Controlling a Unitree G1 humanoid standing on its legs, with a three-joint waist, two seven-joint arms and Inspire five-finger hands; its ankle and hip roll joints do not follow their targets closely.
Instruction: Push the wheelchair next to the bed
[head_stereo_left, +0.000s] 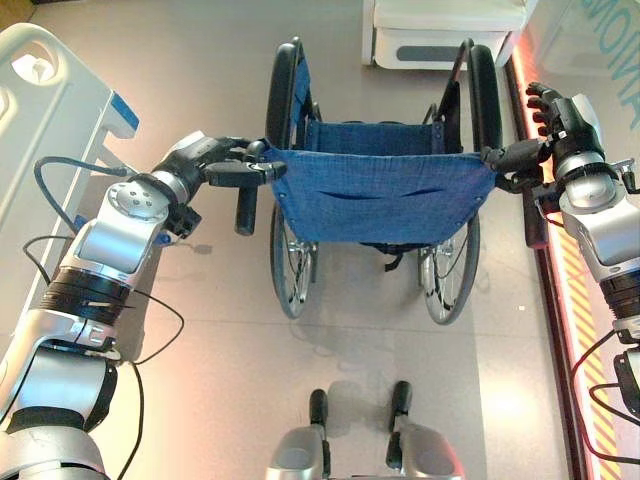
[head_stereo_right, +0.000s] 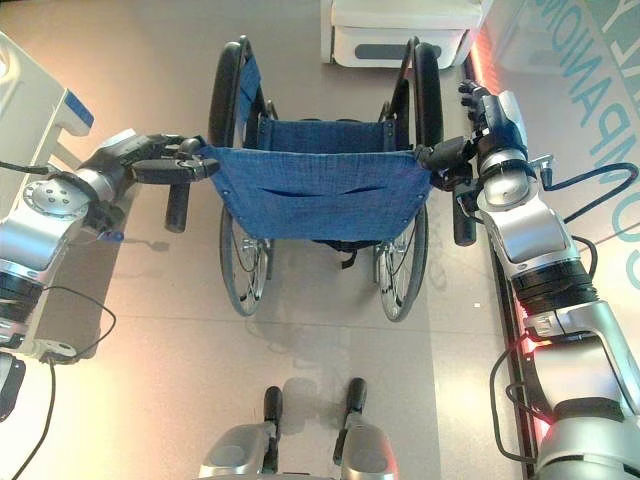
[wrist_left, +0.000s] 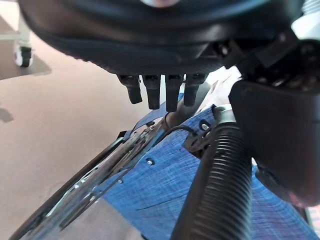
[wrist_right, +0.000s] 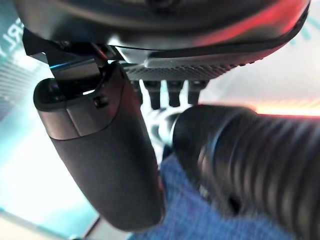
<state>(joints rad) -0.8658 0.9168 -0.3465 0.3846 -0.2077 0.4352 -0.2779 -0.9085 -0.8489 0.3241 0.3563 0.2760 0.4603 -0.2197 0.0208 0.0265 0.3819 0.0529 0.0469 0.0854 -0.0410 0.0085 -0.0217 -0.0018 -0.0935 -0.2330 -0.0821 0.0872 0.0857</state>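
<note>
The wheelchair (head_stereo_left: 380, 190) stands just ahead of both hands, and the bed (head_stereo_left: 50, 130) lies off beyond the left fingers. Both hands keep their fingers straight, each grip (wrist_right: 250, 160) resting against the palm. Push evenly with both — steer gently bedward. The wall lettering is cut off and can only partly be read.
</note>
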